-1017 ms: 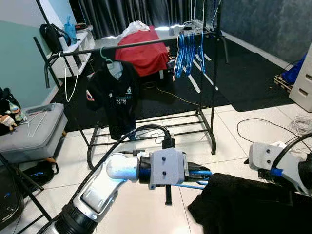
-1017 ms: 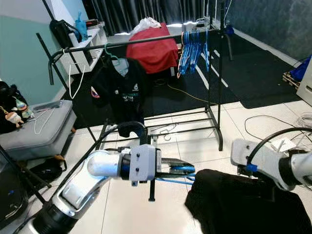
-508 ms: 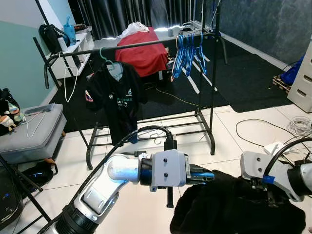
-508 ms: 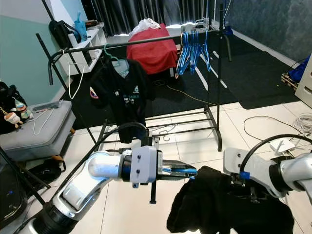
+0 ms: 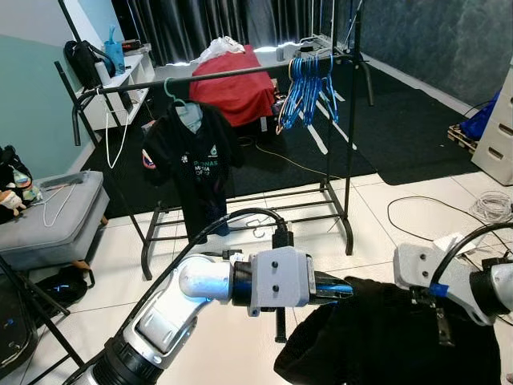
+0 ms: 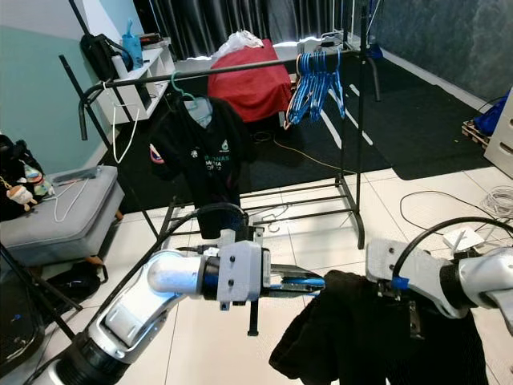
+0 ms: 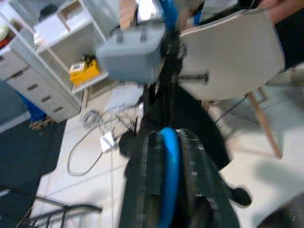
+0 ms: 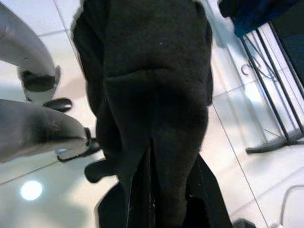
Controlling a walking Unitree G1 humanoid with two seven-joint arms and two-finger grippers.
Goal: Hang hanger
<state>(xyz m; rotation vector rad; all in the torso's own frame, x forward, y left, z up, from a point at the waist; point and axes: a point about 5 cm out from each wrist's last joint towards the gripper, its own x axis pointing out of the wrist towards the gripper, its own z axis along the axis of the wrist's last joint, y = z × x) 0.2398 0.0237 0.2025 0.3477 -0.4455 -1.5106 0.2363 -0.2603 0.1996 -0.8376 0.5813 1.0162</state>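
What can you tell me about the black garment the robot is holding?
The black garment is a soft, thick-looking, crumpled dark cloth, hanging bunched in front of the robot above the white tiled floor. The right pincer is shut on its folds, and the left pincer holds a blue hanger pushed into its edge.

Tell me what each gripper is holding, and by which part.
The left gripper is shut on a blue hanger, along one of its arms. The right gripper is shut on a black garment, pinching a fold of its cloth.
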